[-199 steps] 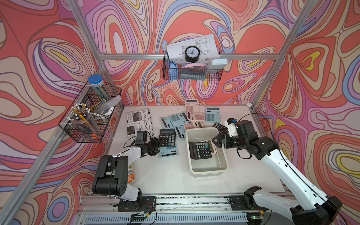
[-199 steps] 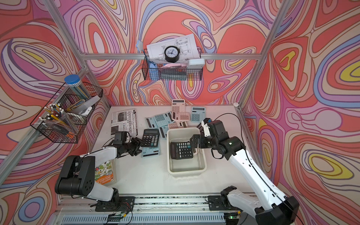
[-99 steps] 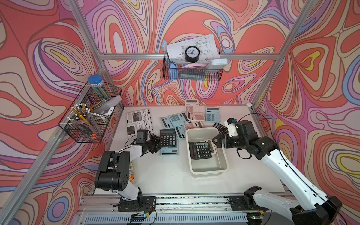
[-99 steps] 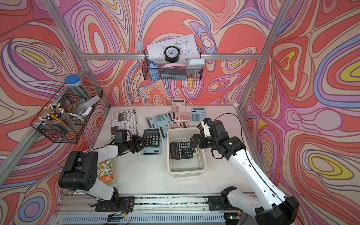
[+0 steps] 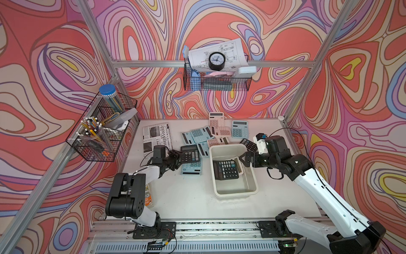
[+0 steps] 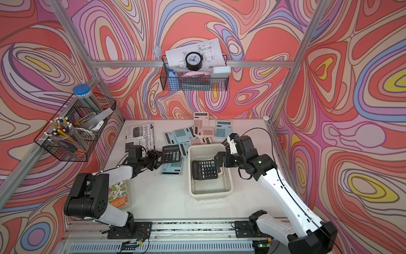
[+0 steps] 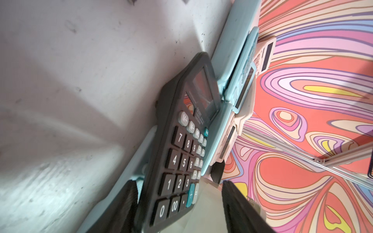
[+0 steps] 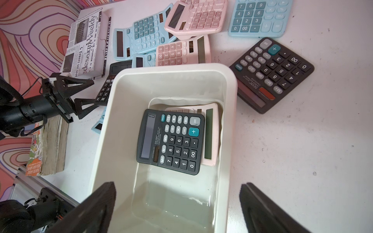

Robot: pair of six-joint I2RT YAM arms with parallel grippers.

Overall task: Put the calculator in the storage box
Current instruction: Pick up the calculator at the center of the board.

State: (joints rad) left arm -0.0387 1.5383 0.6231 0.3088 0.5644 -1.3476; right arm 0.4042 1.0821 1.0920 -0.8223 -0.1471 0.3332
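Note:
A black calculator (image 5: 190, 153) (image 6: 171, 154) lies tilted on a light blue one (image 5: 191, 168), left of the storage box (image 5: 236, 193) (image 6: 211, 194). My left gripper (image 5: 179, 157) (image 7: 178, 187) is open, its jaws straddling this calculator's (image 7: 181, 145) near edge, with a gap still showing beside one finger (image 7: 238, 207). The cream-white box (image 8: 173, 67) holds another black calculator (image 8: 171, 141) lying on a pink one (image 8: 212, 137). Over the box's right side hovers my right gripper (image 5: 243, 160) (image 8: 178, 184), wide open and empty.
Several blue and pink calculators (image 5: 206, 134) are piled behind the box. A further black one (image 5: 248, 144) lies at its back right. A newspaper-print box (image 5: 156, 137) sits back left, a book (image 5: 148, 195) under the left arm. Wire baskets (image 5: 103, 129) (image 5: 216, 81) hang on the walls.
My left gripper has risen a little and moved toward the back, its jaws still around the edge of the black calculator on the table, and they have narrowed slightly. The right arm has not moved.

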